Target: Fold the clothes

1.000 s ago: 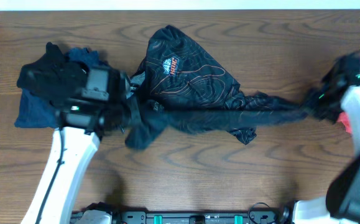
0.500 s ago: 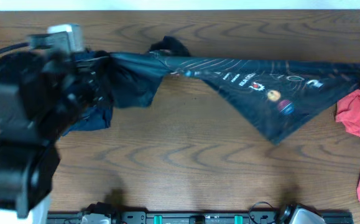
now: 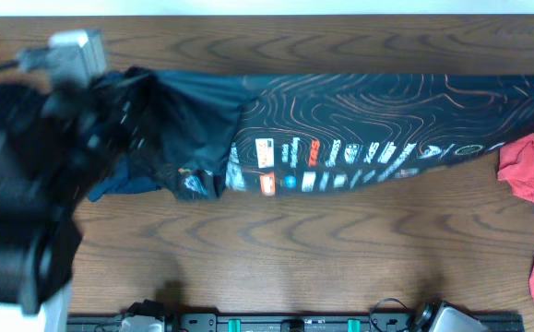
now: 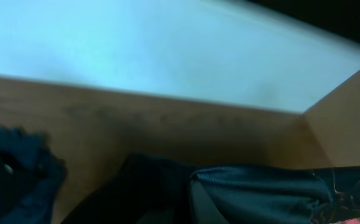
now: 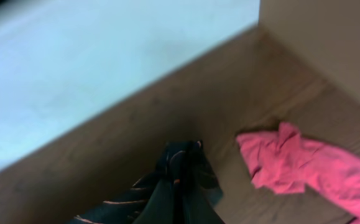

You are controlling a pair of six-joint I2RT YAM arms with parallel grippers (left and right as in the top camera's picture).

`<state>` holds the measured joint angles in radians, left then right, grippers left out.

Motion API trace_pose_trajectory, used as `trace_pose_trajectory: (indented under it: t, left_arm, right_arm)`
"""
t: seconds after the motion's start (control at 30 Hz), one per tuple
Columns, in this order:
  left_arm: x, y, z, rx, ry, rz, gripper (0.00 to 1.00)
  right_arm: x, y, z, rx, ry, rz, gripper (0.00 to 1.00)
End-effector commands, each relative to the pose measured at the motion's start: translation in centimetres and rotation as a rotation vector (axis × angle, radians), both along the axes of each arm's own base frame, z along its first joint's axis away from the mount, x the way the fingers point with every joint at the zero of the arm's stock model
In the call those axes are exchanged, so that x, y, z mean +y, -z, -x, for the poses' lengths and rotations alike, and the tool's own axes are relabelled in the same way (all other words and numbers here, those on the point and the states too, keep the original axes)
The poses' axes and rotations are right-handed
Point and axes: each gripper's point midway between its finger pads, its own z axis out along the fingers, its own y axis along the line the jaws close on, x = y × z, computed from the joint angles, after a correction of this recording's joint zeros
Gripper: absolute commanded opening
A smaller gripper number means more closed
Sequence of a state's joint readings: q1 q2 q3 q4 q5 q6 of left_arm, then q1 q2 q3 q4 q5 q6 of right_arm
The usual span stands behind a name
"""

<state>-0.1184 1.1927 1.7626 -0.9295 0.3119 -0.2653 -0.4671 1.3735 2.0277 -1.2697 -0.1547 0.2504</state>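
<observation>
Black, thin, printed with orange-pink contour lines and a row of small colourful logos, the sports jersey (image 3: 359, 120) spans the wooden tabletop (image 3: 294, 258) from the left arm (image 3: 22, 212) to the right edge, pulled taut. Both claws are closed: the left claw is buried in gathered fabric, the right claw grips the bunched end in its wrist view, fingers hidden. Step in hand appears to be spreading; next, lower the cloth flat under even tension, clear of the pink garment (image 3: 528, 171)
</observation>
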Motion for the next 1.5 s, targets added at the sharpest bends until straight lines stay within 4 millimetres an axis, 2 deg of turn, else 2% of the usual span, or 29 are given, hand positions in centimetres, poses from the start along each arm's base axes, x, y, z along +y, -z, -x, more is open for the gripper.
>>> trace_pose_trajectory:
  t: [0.0,0.13,0.2,0.3,0.37,0.47,0.57,0.6,0.67,0.7,0.77,0.8,0.87,1.0,1.1,1.2,1.33,1.47]
  left_arm:
    - [-0.3,3.6,-4.5,0.103,0.004,-0.017,0.06]
    - [-1.2,7.8,-11.0,0.147,0.029,-0.044,0.06]
    - [-1.6,8.8,-14.4,0.109,0.029,-0.04,0.06]
    - [-2.1,8.0,-19.1,-0.032,0.026,-0.026,0.06]
    - [-2.3,5.6,-21.0,-0.164,0.021,-0.006,0.06]
    - [-2.1,-0.8,-21.5,-0.385,0.001,0.053,0.06]
    - [-1.3,-7.4,-20.0,-0.545,-0.012,0.072,0.06]
    - [-0.9,-9.0,-19.5,-0.574,-0.017,0.073,0.06]
    - [0.0,-11.5,-18.3,-0.611,-0.029,0.054,0.06]
    - [0.4,-12.1,-17.8,-0.605,-0.032,0.047,0.06]
    - [0.5,-12.0,-16.8,-0.555,-0.006,0.03,0.06]
    - [0.2,-11.2,-16.4,-0.519,0.025,0.017,0.06]
    - [-0.3,-8.5,-15.3,-0.398,0.077,-0.009,0.06]
    - [-0.8,0.6,-12.1,-0.001,0.117,-0.038,0.06]
    - [-1.3,7.3,-8.7,0.281,0.186,-0.101,0.06]
    - [-1.6,12.9,-5.5,0.523,0.246,-0.136,0.06]
    - [-1.4,18.6,-2.2,0.749,0.291,-0.149,0.06]
    - [-1.3,23.2,1.3,0.953,0.316,-0.14,0.06]
  right_arm:
    - [-2.0,4.9,-3.6,0.146,0.001,-0.028,0.01]
    - [-2.5,9.8,-9.0,0.23,-0.051,-0.059,0.01]
    - [-2.9,11.1,-12.1,0.211,-0.07,-0.048,0.01]
    - [-3.6,11.8,-16.5,0.12,-0.039,-0.074,0.01]
    - [-4.0,10.4,-18.1,0.033,-0.012,-0.087,0.01]
    - [-4.5,6.5,-18.9,-0.098,0.014,-0.072,0.01]
    - [-5.6,0.9,-17.8,-0.216,0.074,-0.013,0.01]
    - [-6.0,-0.6,-17.3,-0.243,0.09,0.006,0.01]
    - [-6.3,-3.1,-15.8,-0.271,0.116,0.044,0.01]
    - [-6.5,-3.7,-15.1,-0.267,0.133,0.057,0.01]
    - [-7.1,-3.5,-13.6,-0.214,0.173,0.088,0.01]
    - [-7.5,-2.8,-13.0,-0.17,0.192,0.104,0.01]
    - [-8.1,-0.5,-11.4,-0.048,0.24,0.123,0.01]
    - [-8.8,5.3,-8.2,0.223,0.31,0.126,0.01]
    - [-8.9,9.3,-6.1,0.403,0.329,0.117,0.01]
    - [-8.6,13.7,-3.6,0.598,0.332,0.102,0.01]
    - [-7.1,19.9,-0.9,0.82,0.285,0.034,0.01]
    - [-5.8,25.0,2.1,0.997,0.263,-0.022,0.01]
